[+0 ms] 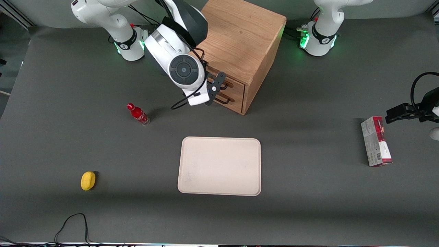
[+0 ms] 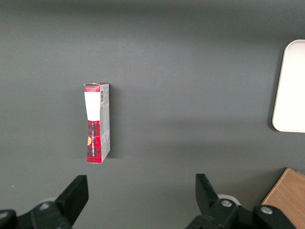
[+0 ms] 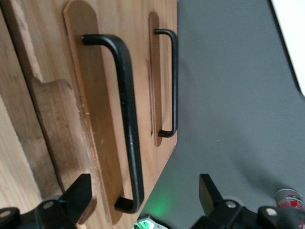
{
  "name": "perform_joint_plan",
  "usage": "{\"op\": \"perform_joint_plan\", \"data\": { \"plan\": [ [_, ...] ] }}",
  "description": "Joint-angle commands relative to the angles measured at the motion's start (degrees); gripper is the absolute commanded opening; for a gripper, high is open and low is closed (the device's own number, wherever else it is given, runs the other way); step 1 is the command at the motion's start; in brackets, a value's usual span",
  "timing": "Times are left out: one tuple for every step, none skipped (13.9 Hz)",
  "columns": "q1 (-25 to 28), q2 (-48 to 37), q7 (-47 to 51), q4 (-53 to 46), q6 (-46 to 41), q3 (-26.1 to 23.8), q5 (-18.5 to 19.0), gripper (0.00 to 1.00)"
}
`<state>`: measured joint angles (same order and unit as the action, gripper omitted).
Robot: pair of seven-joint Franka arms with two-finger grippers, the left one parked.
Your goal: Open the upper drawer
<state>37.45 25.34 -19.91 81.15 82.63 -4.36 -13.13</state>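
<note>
Front view shows nearest a flat beige tray (image 1: 219,166) with rounded corners, then the oak cabinet (image 1: 240,44). The white arm hides most of the drawer fronts, and the gripper (image 1: 216,90) is at them, just before the handles. Right wrist view shows what is hidden there: the upper drawer (image 3: 88,124), closed, with its black wire bar handle (image 3: 128,119) between the spread fingers (image 3: 78,195), not touched. The bottom drawer's handle (image 3: 170,81) is the same.
</note>
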Motion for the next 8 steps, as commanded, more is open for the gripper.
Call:
{"op": "perform_joint_plan", "data": {
  "plan": [
    [1.66,0.50,-1.09,0.24,-0.63,0.49,-0.58,1.00],
    [1.66,0.50,-1.44,0.32,-0.63,0.58,-0.58,1.00],
    [1.66,0.76,-1.62,0.24,-0.63,0.67,-0.50,1.00],
    [1.31,0.76,-1.71,0.15,-0.63,0.84,-0.50,1.00],
    [1.14,0.76,-1.71,-0.11,-0.63,1.02,-0.50,1.00],
    [0.87,0.76,-1.71,-0.11,-0.54,1.11,-0.50,1.00],
    [0.78,0.85,-1.54,-0.55,-0.54,1.11,-0.50,1.00],
    [0.35,1.20,-1.53,-0.99,-0.54,1.11,-0.50,1.00]
  ]
}}
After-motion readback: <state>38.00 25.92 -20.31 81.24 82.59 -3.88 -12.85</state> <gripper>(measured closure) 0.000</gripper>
